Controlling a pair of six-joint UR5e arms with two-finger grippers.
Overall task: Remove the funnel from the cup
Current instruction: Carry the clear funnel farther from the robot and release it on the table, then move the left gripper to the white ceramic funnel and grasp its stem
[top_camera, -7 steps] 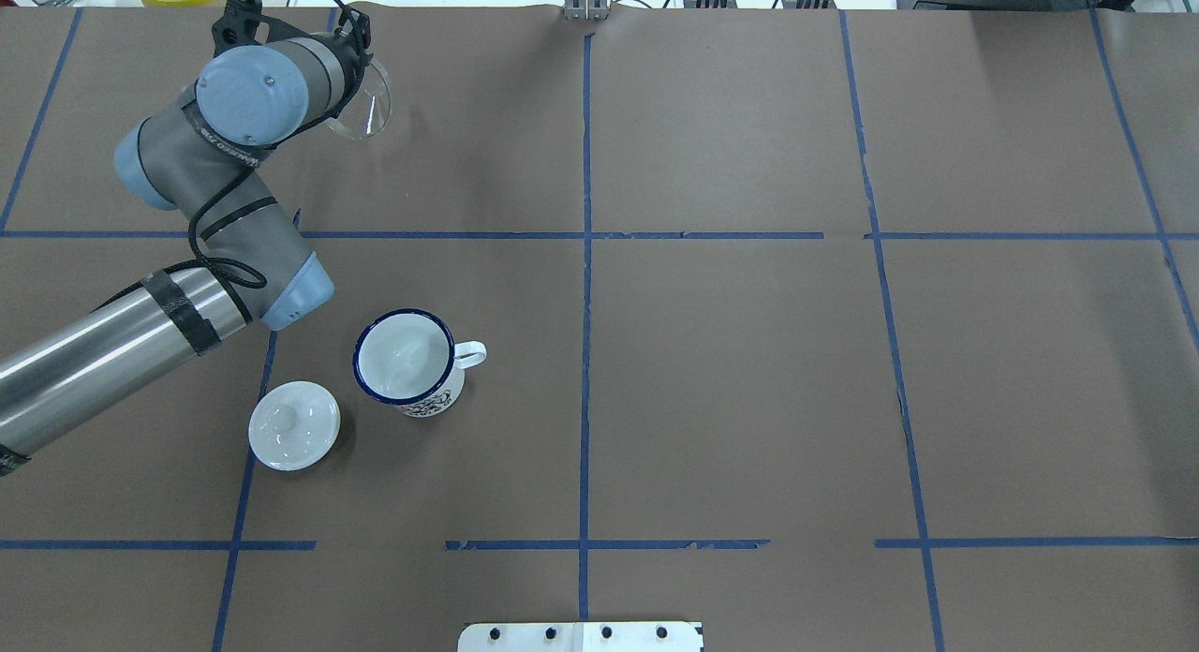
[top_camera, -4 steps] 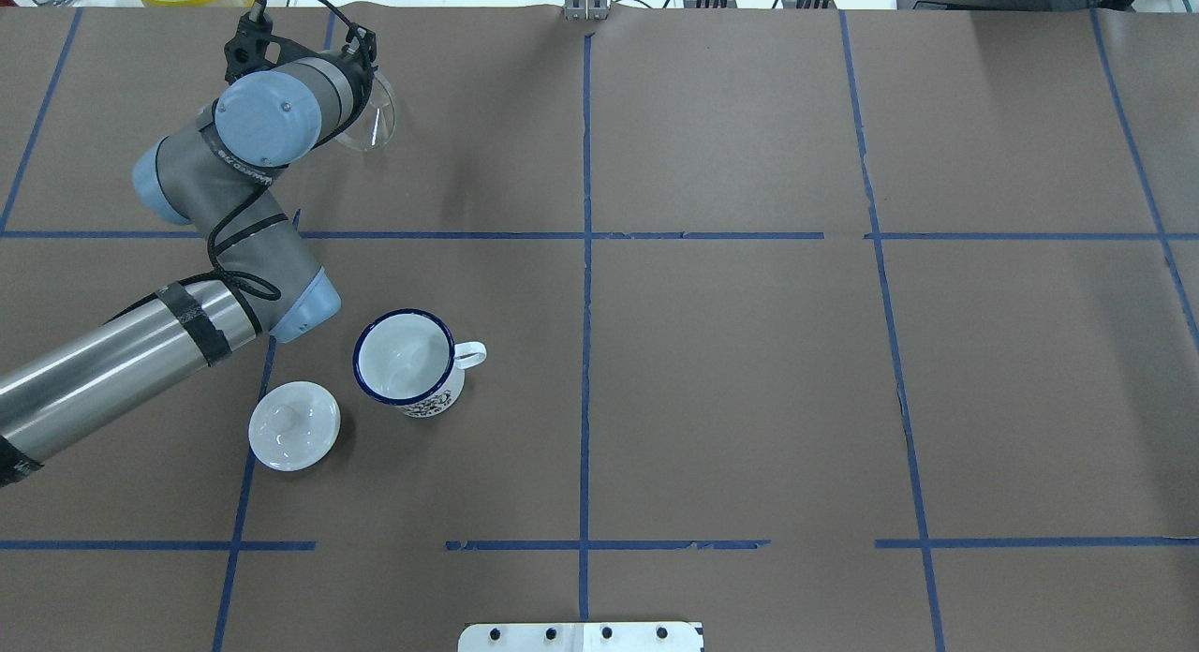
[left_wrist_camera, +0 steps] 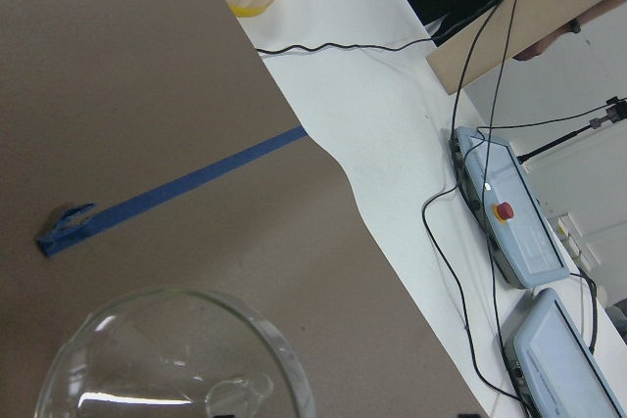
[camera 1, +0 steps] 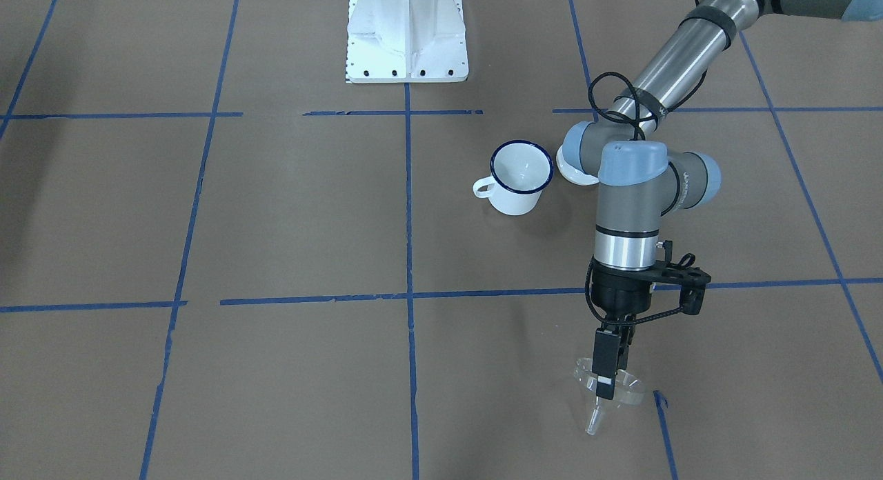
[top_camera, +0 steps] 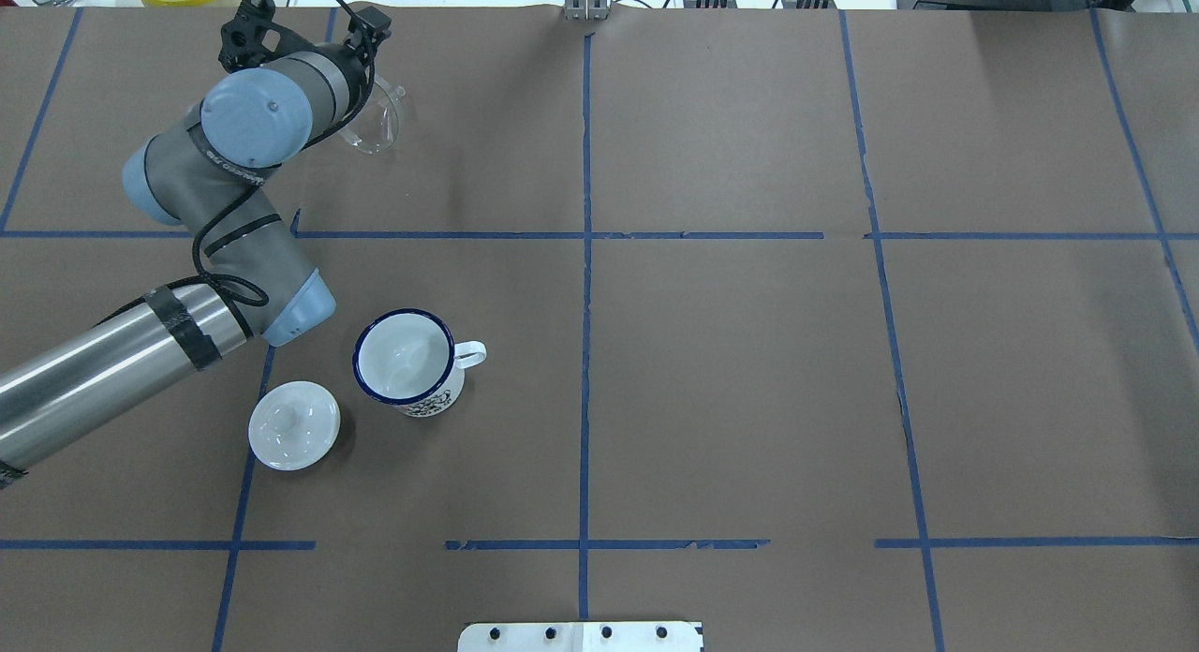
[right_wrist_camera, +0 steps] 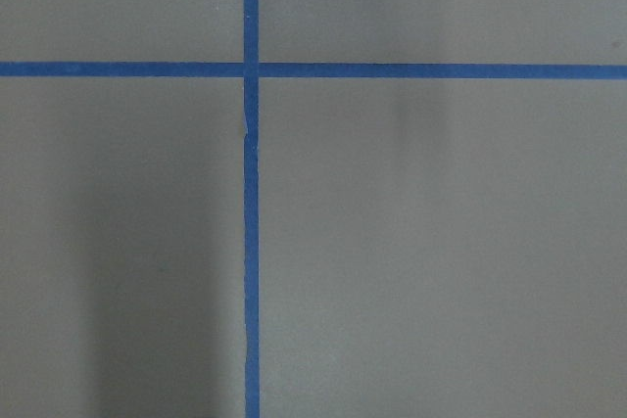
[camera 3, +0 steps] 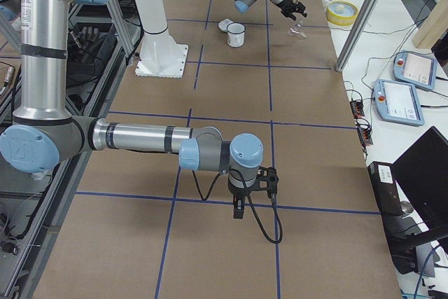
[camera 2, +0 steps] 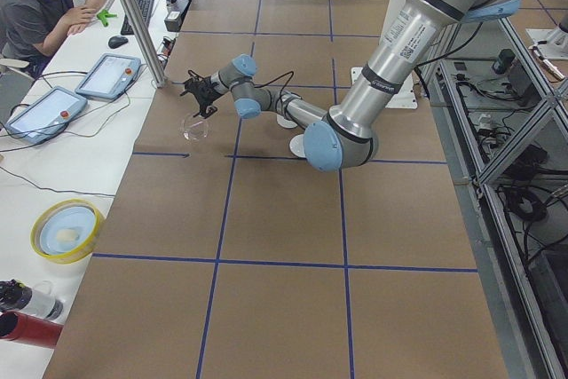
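You have the funnel [camera 1: 629,389] out of the cup [camera 1: 522,176] and well apart from it, the left fingers [camera 1: 606,359] opening to let it go, though spout contact and the right fingers' [camera 3: 239,209] state are unclear.

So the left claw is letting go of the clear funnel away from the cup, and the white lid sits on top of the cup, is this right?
Not quite. The white lid is not on the cup. It lies on the table beside the cup, which stands open, as the overhead exterior view shows. The rest holds: the left claw is letting go of the clear funnel away from the cup.
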